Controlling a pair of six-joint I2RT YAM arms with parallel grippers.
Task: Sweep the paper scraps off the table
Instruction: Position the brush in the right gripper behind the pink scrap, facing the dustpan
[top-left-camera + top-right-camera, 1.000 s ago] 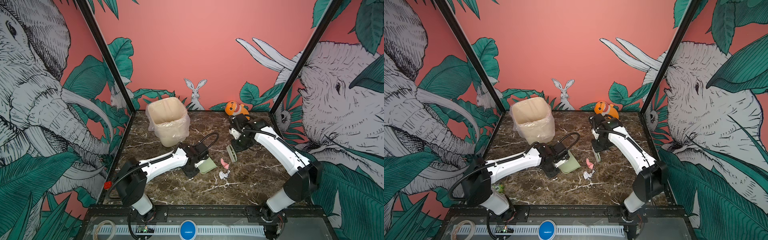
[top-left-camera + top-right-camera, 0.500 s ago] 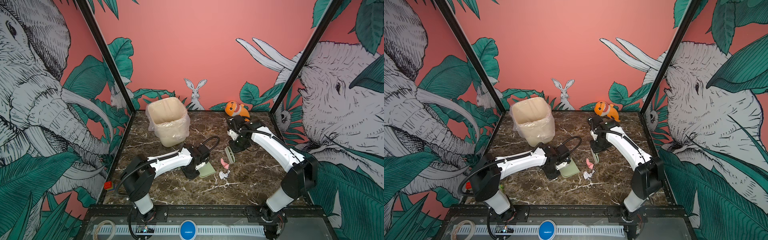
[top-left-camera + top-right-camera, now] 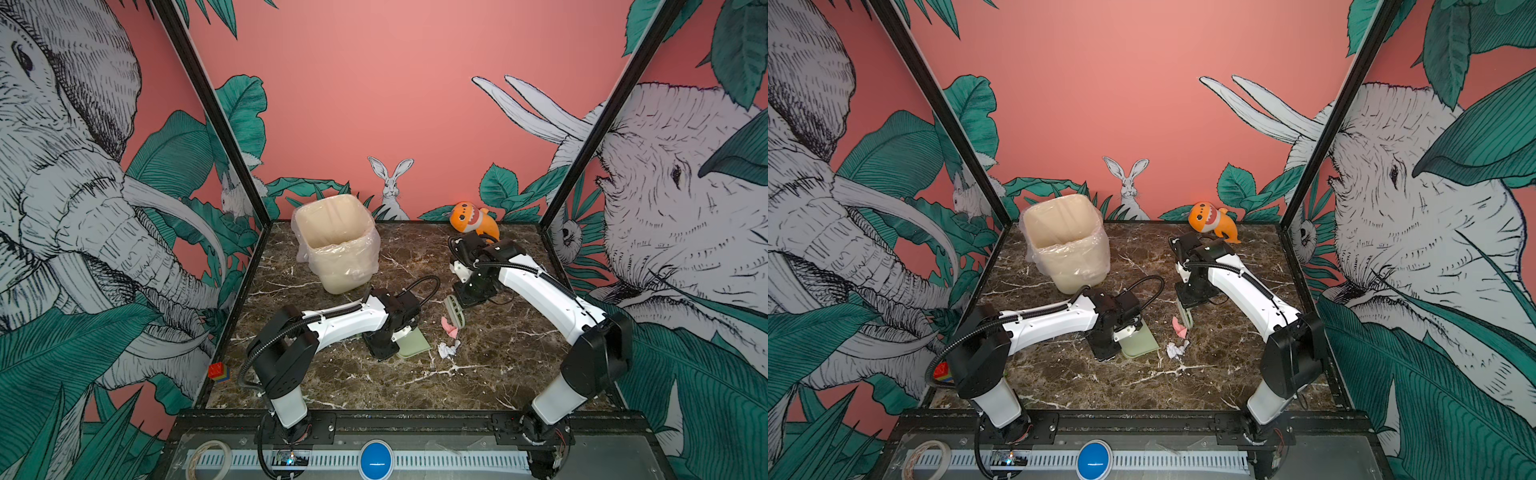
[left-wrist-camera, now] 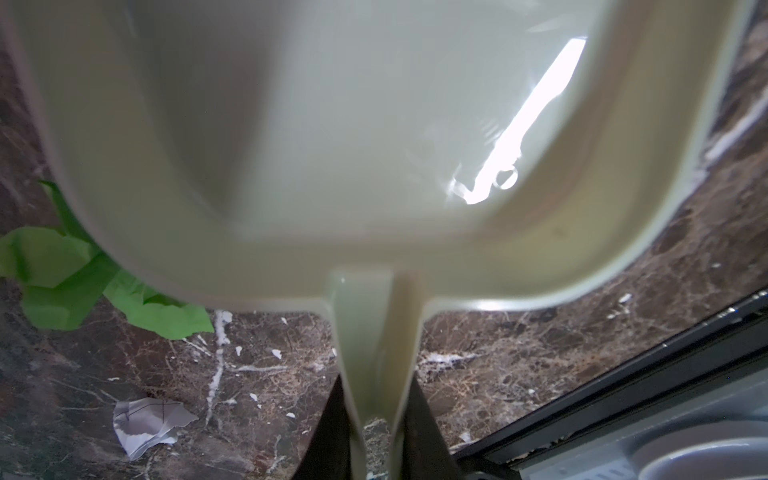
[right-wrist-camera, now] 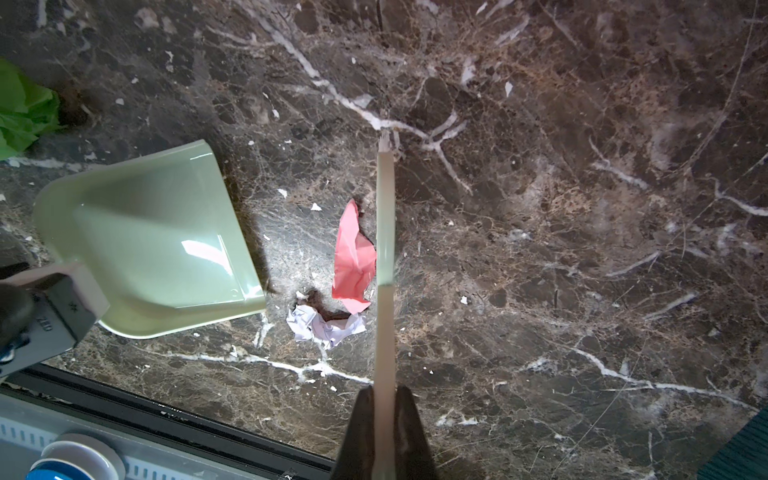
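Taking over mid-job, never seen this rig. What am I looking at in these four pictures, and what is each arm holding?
Two white robot arms work over a marble-patterned table. Both top views show the whole scene from one camera head above; the other two pictures come from cameras on the arms' wrists. The left gripper is shut on the handle of a pale green dustpan, the right gripper on a matching brush. Between the tools lie a pink scrap, against the brush, and a white scrap. A green scrap lies beside the dustpan. At the back stand a lined bin and an orange plush shark.
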